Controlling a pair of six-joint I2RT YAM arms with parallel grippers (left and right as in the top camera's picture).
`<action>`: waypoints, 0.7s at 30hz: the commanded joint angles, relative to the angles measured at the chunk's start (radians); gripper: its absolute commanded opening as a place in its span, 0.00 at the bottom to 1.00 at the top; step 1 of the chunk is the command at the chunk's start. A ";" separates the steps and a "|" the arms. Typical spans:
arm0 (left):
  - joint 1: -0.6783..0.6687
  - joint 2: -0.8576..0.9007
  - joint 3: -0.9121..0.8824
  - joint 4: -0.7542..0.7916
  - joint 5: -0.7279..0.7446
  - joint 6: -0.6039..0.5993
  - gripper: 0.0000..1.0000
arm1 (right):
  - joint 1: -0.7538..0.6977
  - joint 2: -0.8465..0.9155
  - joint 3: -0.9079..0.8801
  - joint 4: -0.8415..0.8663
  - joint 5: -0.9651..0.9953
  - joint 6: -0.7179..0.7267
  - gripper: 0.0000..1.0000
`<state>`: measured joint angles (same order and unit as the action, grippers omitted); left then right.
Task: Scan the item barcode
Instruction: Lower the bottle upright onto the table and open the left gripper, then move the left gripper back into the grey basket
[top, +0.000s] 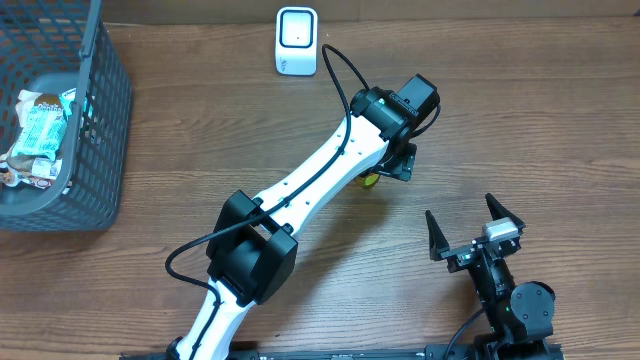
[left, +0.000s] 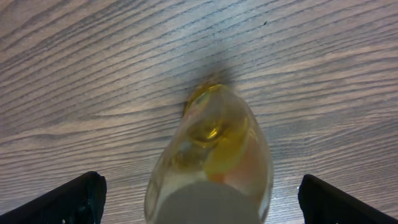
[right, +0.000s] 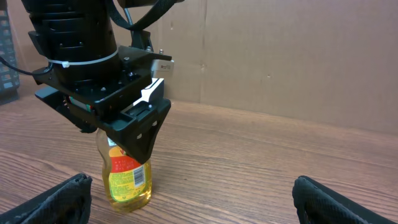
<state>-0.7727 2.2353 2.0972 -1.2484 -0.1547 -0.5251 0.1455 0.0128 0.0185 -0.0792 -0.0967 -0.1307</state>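
Observation:
The item is a clear bottle of yellow liquid (right: 129, 180) with a red and yellow label. It stands upright on the wooden table, and its barcode (right: 139, 177) faces the right wrist camera. My left gripper (left: 205, 202) hangs straight above it, open. Its fingers (left: 68, 199) stand wide on either side of the bottle top (left: 214, 143) without touching it. From overhead only a sliver of the bottle (top: 370, 181) shows under the left gripper (top: 398, 162). My right gripper (top: 475, 228) is open and empty near the front right, pointing to the right of the bottle. The white scanner (top: 297, 40) stands at the back edge.
A dark mesh basket (top: 105, 120) with wrapped packets inside sits at the far left. A cardboard wall (right: 280, 56) closes off the side behind the bottle. The left arm (top: 300, 200) crosses the middle of the table diagonally.

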 joint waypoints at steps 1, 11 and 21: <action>0.007 -0.012 0.037 0.009 -0.014 0.023 1.00 | -0.003 -0.010 -0.011 0.003 0.006 0.002 1.00; 0.198 -0.058 0.579 -0.071 -0.043 0.170 1.00 | -0.003 -0.010 -0.011 0.003 0.006 0.002 1.00; 0.580 -0.061 0.923 -0.148 -0.155 0.444 1.00 | -0.003 -0.010 -0.011 0.003 0.006 0.002 1.00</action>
<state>-0.2855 2.1864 2.9810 -1.3823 -0.2710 -0.1967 0.1455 0.0128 0.0185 -0.0799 -0.0967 -0.1307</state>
